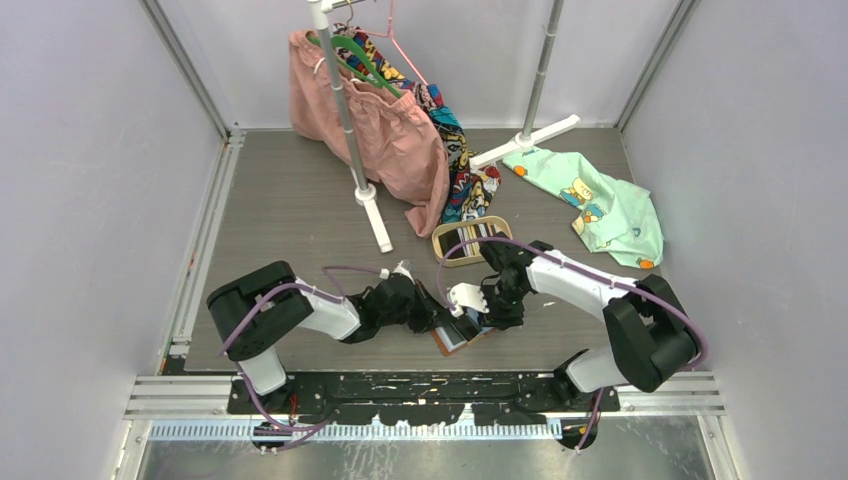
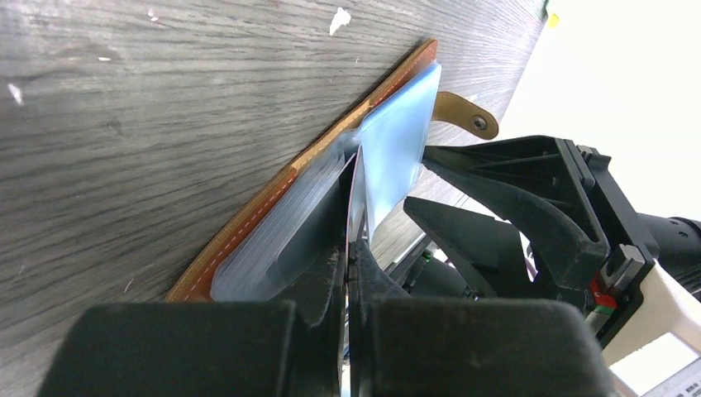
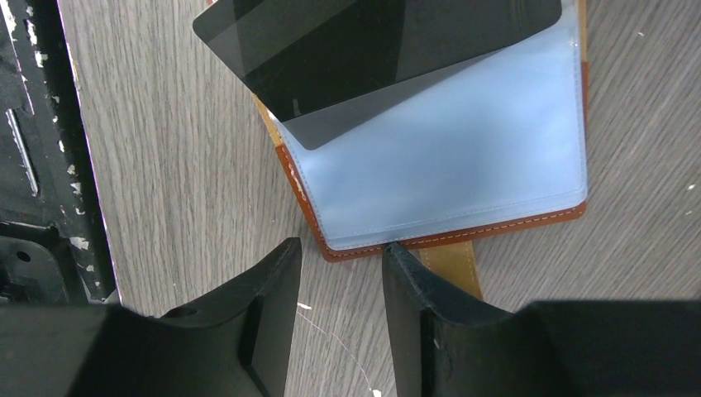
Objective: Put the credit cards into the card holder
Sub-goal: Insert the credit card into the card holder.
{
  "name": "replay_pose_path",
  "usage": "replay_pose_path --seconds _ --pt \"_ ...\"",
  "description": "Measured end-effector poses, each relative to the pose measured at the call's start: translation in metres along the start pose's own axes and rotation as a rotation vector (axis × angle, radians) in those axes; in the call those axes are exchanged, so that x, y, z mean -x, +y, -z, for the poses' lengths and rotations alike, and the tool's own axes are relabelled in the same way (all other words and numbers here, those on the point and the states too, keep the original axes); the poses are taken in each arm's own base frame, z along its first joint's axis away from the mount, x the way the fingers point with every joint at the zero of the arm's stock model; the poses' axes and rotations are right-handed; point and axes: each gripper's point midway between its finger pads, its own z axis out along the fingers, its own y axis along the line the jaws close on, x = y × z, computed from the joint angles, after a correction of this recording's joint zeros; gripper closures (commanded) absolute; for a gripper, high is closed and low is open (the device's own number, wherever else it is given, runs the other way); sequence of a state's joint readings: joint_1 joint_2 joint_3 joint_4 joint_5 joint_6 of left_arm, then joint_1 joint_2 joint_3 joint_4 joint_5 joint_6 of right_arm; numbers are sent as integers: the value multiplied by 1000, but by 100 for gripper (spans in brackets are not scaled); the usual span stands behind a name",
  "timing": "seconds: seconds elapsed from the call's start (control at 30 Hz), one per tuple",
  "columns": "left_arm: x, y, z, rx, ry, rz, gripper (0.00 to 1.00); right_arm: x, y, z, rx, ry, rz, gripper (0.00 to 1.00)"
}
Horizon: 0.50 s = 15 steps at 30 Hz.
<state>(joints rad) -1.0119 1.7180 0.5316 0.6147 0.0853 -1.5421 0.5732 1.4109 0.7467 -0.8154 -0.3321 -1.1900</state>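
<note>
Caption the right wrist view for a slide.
Right fingers open beside the tan card holder, a dark card above its clear sleeve.

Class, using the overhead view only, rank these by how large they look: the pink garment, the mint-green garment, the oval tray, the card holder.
1. pink garment
2. mint-green garment
3. oval tray
4. card holder, which is partly hidden, so its place below the tray is unsure.
</note>
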Motion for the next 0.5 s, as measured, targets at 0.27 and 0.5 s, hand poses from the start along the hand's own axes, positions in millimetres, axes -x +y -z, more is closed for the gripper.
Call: replay_pose_path --seconds 0.27,0.5 --pt "0 -2 -5 0 23 12 100 0 0 -1 0 2 -9 54" --pt "1 -2 -6 -2 37 17 100 0 0 -1 -1 2 -13 55"
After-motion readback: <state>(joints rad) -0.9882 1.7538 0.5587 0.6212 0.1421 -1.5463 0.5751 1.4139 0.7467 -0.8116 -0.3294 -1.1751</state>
